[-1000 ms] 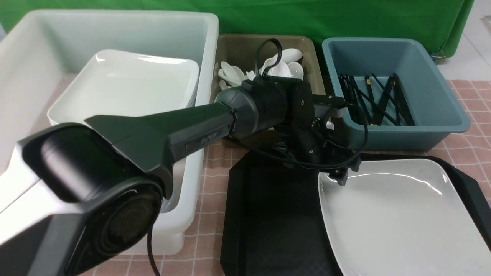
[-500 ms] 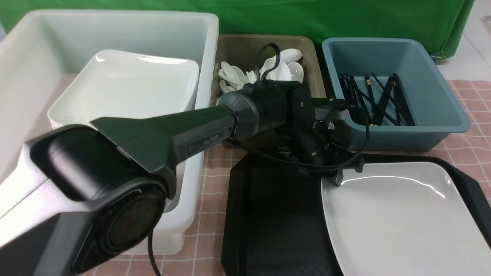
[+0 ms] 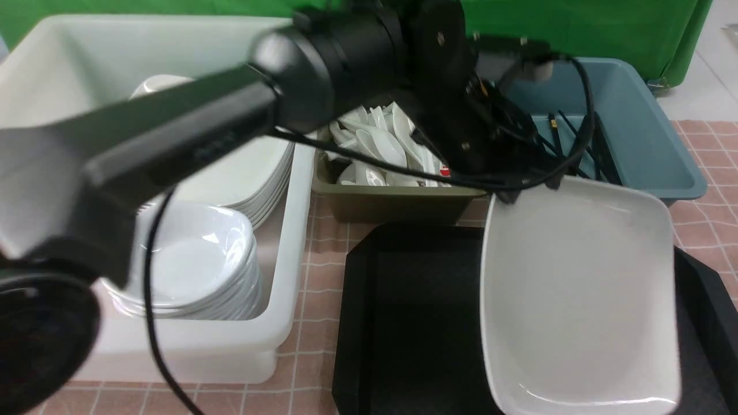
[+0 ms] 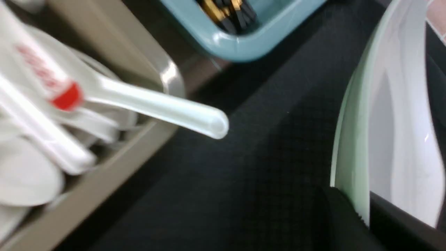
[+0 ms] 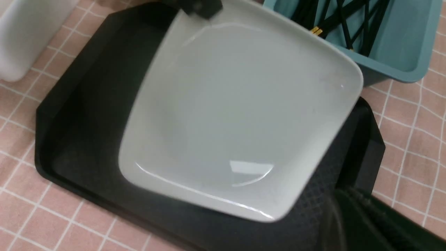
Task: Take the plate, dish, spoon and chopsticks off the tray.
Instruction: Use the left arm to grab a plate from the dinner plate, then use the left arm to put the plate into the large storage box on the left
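**A:** The left hand (image 3: 508, 195) is clamped shut on the plate (image 3: 576, 288), pinching the rim at its far left corner with one finger on each side of the edge.

**B:** And how does the plate sit?

**A:** Tilted! The far edge is raised and the near edge hangs low over the black tray (image 3: 415, 311). I can't tell whether that near edge touches the tray.

**B:** What's crowding it?

**A:** Plenty. Just beyond the tray sits the olive bin (image 3: 392, 204), heaped with white spoons (image 3: 375, 144). The blue bin (image 3: 651, 104) is to its right, with black chopsticks (image 3: 605, 155) lying in it. From the front, the raised plate edge covers part of the blue bin's near wall.

**B:** Anything sticking out?

**A:** Yes. The left wrist view shows one spoon handle (image 4: 188, 116) poking past the olive bin's rim toward the tray. It lies beside a spoon with red marks (image 4: 66, 97), apart from the plate.

**B:** And over on the left?

**A:** The big white tub (image 3: 230, 351) stands on the pink checked worktop (image 3: 314, 276), beside the tray. Inside it, a stack of large plates (image 3: 259, 167) sits at the back and a stack of small dishes (image 3: 190, 271) at the front. The left arm (image 3: 173, 132) stretches right across the tub and hides much of it.

**B:** The other arm?

**A:** The right hand (image 5: 362, 226) is only a dark blur at the edge of its wrist view, above the tray's corner. It's closed, with nothing seen in it.
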Motion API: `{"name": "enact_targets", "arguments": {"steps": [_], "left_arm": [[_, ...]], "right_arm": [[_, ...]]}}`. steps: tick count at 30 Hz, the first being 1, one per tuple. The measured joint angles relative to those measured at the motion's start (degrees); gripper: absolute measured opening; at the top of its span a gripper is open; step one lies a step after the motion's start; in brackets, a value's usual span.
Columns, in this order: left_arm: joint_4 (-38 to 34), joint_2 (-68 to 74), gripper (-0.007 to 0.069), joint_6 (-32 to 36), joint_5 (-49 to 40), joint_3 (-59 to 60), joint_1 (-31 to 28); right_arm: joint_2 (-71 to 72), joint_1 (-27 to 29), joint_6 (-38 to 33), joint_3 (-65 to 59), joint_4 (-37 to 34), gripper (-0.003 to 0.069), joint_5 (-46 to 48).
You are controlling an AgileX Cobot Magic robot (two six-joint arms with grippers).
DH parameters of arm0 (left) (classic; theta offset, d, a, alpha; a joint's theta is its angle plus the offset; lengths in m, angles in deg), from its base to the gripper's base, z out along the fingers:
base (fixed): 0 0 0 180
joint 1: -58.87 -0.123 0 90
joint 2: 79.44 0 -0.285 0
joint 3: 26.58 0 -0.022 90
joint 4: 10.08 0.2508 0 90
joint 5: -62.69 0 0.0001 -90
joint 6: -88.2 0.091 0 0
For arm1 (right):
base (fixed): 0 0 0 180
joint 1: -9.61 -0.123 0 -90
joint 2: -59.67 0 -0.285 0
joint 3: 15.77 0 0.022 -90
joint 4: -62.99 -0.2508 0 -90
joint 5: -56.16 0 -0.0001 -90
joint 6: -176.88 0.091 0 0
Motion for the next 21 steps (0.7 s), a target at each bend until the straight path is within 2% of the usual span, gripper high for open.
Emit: {"name": "enact_targets", "arguments": {"steps": [7, 17, 21], "left_arm": [[3.4, -5.7, 0.0011, 1.1, -3.6, 0.1, 0.0], [6.7, -13.9, 0.0012, 1.0, -3.9, 0.3, -0.2], [8.0, -18.2, 0.0012, 0.3, -4.2, 0.4, -4.1]], "right_arm": [[0.0, 0.0, 0.0, 0.0, 0.0, 0.0030, -0.4], [0.0, 0.0, 0.0, 0.1, -0.2, 0.0030, -2.5], [-1.8, 0.0, -0.8, 3.1, -2.3, 0.0030, -3.4]]}}
